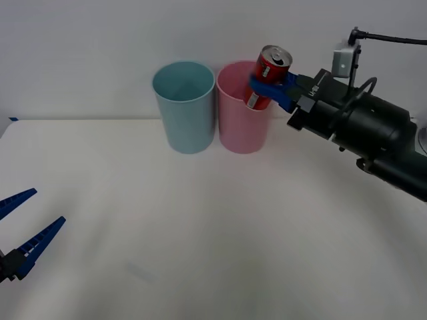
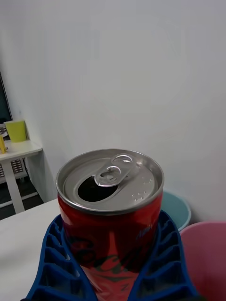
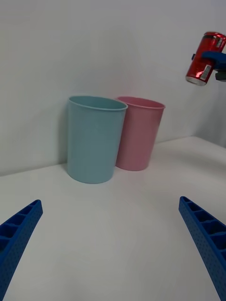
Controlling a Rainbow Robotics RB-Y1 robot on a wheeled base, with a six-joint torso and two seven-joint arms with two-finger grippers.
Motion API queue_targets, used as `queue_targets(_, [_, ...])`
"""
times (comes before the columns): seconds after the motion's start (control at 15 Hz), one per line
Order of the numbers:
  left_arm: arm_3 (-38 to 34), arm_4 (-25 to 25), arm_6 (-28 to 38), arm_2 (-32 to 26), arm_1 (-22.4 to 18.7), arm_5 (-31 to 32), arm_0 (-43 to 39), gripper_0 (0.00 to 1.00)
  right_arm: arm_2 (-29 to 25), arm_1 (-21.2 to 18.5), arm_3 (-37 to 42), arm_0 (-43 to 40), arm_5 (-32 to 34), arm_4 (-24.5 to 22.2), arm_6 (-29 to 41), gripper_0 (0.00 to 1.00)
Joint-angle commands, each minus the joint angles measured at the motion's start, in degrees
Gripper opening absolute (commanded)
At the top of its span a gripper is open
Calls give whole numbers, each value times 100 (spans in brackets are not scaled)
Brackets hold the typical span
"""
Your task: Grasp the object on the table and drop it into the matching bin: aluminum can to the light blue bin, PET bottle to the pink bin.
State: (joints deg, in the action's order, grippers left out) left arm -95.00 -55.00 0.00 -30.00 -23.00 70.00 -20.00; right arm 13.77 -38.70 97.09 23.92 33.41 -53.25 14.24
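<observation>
The aluminum can (image 1: 270, 77), red with a silver open top (image 2: 110, 181), hangs tilted in the air, above rim height. My right gripper (image 1: 267, 87) is shut on its body, one blue finger (image 2: 54, 263) on each side. In the front view the can overlaps the right rim of the pink bin (image 1: 237, 127). In the left wrist view the can (image 3: 205, 63) floats high and to the right of the pink bin (image 3: 141, 136). The light blue bin (image 1: 183, 110) stands touching the pink one on its left. My left gripper (image 1: 48, 207) waits open, well above the table (image 1: 200, 233) at the near left.
Both bins stand at the table's far edge against a plain white wall. A small white desk with a yellow-green cup (image 2: 16, 130) stands in the room beyond. The right arm's black body (image 1: 373, 133) reaches in from the right.
</observation>
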Motion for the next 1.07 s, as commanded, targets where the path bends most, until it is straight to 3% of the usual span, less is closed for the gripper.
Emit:
queue_targets(0.07, [0, 0, 0, 0, 0, 0, 0, 100, 460, 47, -533, 772, -186, -221, 114, 0])
queue_targets(0.2, [0, 0, 0, 0, 0, 0, 0, 100, 688, 179, -1017, 1335, -212, -336, 167, 0])
queue_targets(0.6, [0, 0, 0, 0, 0, 0, 0, 100, 952, 1137, -3003, 2838, -291, -845, 229, 0])
queue_targets(1.07, [0, 0, 0, 0, 0, 0, 0, 100, 1646, 2068, -4594, 3998, -1548, -837, 141, 0])
